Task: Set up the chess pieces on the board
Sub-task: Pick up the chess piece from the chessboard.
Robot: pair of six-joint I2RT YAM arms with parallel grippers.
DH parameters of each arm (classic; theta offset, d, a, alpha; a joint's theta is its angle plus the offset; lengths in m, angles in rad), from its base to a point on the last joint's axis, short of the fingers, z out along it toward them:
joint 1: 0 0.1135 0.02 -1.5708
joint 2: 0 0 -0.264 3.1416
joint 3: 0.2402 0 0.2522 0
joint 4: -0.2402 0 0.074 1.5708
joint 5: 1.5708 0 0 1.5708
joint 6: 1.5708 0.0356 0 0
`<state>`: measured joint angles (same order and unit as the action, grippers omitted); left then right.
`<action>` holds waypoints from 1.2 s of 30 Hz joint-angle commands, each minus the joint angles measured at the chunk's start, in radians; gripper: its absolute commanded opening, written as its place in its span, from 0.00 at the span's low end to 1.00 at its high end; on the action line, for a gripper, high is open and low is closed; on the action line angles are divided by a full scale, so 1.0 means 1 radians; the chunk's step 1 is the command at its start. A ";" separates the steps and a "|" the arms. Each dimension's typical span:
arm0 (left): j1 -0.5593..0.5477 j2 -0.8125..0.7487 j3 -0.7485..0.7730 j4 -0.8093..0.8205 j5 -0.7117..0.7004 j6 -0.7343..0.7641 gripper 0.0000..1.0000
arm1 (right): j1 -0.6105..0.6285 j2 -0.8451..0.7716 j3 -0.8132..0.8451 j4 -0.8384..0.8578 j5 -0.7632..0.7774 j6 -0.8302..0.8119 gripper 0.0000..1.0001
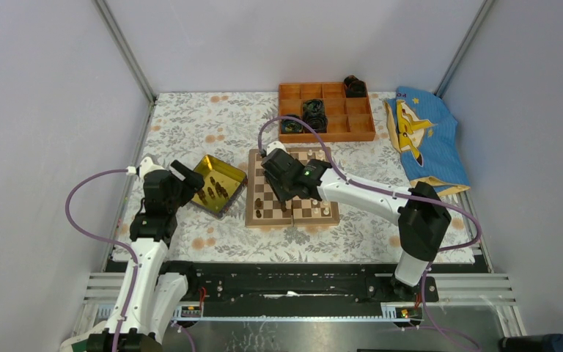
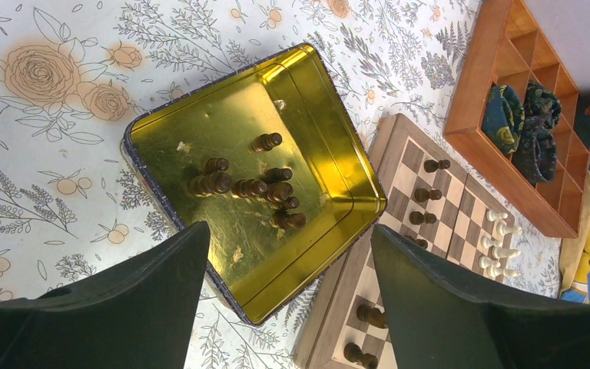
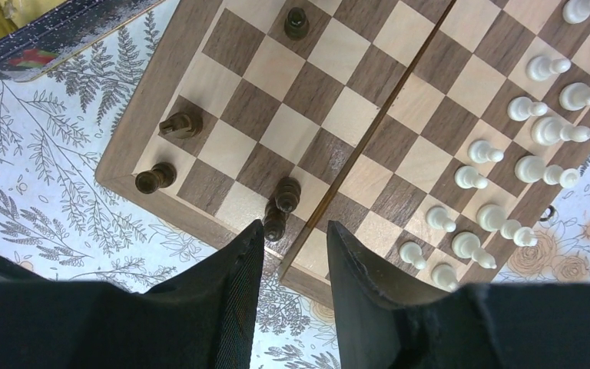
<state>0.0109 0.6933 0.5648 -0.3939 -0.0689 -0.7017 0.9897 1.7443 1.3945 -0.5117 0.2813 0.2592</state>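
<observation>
The board (image 1: 251, 192) lies mid-table. Cream pieces (image 3: 507, 165) stand in two rows along its right side. A few dark pieces (image 3: 180, 124) stand on its left side, and two more (image 3: 286, 194) stand near the front edge by the seam. My right gripper (image 3: 292, 234) is open and empty above that front edge, its left fingertip close beside the nearer of those two pieces. My left gripper (image 2: 288, 234) is wide open and empty above the near corner of the gold tray (image 2: 319, 254). Several dark pieces (image 2: 250, 187) lie in that tray.
The gold tray (image 1: 225, 167) sits touching the board's left side. An orange compartmented box (image 1: 337, 133) with black rolls (image 1: 313, 114) stands behind the board. A blue printed cloth (image 1: 425, 139) lies at the back right. A floral cloth covers the table.
</observation>
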 commanded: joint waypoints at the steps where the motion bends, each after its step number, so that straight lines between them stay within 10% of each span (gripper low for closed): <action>1: -0.008 -0.012 -0.008 0.048 0.014 0.004 0.85 | -0.015 -0.024 -0.011 0.005 -0.059 0.025 0.43; 36: -0.006 -0.010 -0.006 0.046 0.013 0.004 0.87 | -0.078 0.116 -0.002 0.044 -0.178 0.028 0.42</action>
<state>0.0109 0.6933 0.5644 -0.3939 -0.0677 -0.7017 0.9234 1.8469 1.3785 -0.4828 0.1234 0.2852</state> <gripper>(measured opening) 0.872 0.428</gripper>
